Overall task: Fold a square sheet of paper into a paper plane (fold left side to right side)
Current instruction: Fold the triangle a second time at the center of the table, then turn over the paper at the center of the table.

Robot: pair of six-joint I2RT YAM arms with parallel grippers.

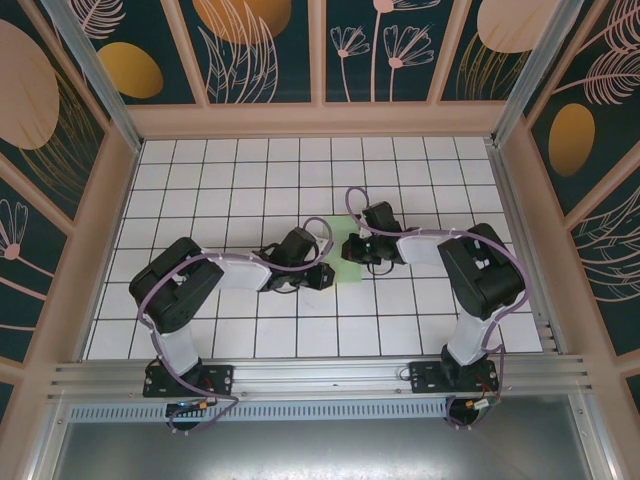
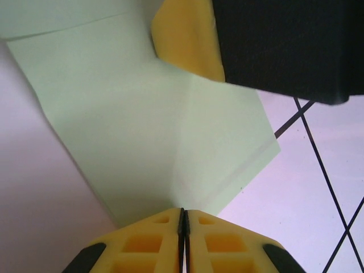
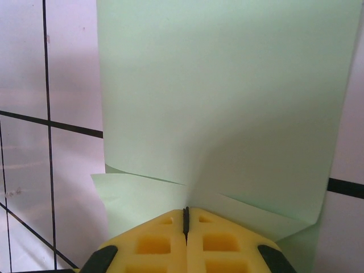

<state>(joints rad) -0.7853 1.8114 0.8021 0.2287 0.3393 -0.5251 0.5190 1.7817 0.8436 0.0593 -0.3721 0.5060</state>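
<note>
The table point(image 1: 200, 170) is tiled white with thin dark grid lines and is boxed in on three sides. The back wall point(image 1: 290, 50), left wall point(image 1: 40, 150) and right wall point(image 1: 590, 150) are dark teal panels painted with pale peach leaves, flowers and orange ovals, set in peach frames. Grey metal posts point(image 1: 100, 75) rise at the far corners. An aluminium rail point(image 1: 320, 372) runs along the near edge, with grey sheet metal point(image 1: 320, 450) below. The light is soft and even.
</note>
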